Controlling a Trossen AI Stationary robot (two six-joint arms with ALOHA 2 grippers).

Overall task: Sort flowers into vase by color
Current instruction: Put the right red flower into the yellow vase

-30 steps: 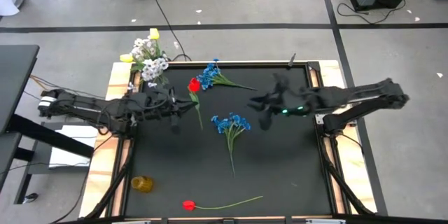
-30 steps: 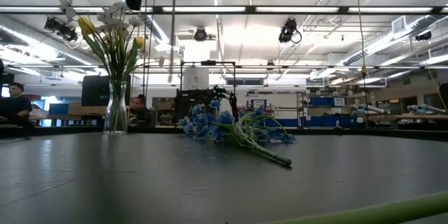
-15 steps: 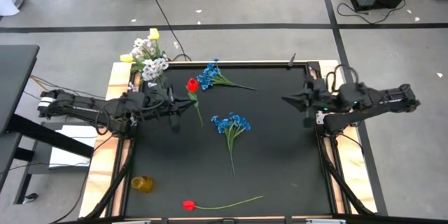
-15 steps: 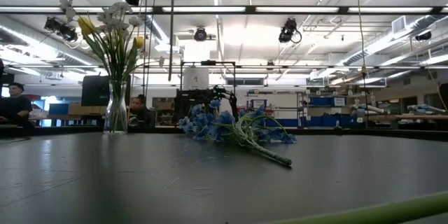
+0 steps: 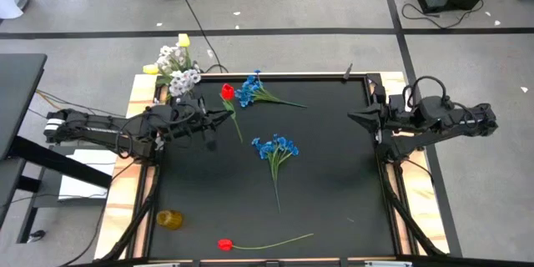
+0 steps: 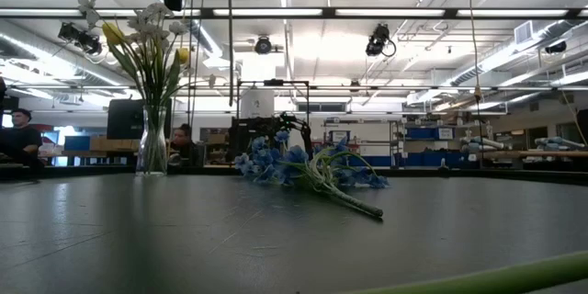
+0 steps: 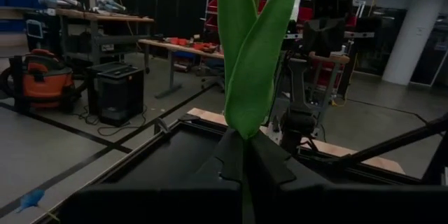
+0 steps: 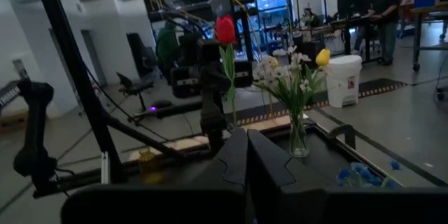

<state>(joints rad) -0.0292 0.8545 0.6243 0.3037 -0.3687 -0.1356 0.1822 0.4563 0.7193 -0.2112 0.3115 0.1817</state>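
Observation:
My left gripper (image 5: 215, 117) is shut on a red tulip (image 5: 226, 92) and holds it above the table's far left part, near the glass vase (image 5: 178, 83). The vase stands at the far left corner with white blossoms and yellow tulips in it. Two blue blossom clusters (image 5: 248, 90) (image 5: 274, 146) lie flat on the black table top. A second red tulip (image 5: 225, 244) lies by the near edge. My right gripper (image 5: 352, 118) is shut and holds nothing at the table's right edge, pointing level toward the left. My left gripper pinches the red tulip's green stem (image 7: 243, 131) between its two fingers, where the leaves (image 7: 248, 56) begin. The fingers come level from the table's left and lie across the stem. The tulip stands about upright, blossom (image 8: 225, 29) up. Its lower stem (image 6: 230, 46) hangs clear of the table.
A small amber thing (image 5: 169, 219) sits near the table's front left corner. The second red tulip's stem (image 5: 275, 240) runs along the near edge. Wooden rails (image 5: 142, 175) frame the table top. People (image 6: 18, 133) are in the room behind.
My right gripper has drawn back from over the table's middle to its right edge, staying high. My left gripper has kept its hold, and the red tulip's blossom has swung a little toward the far edge.

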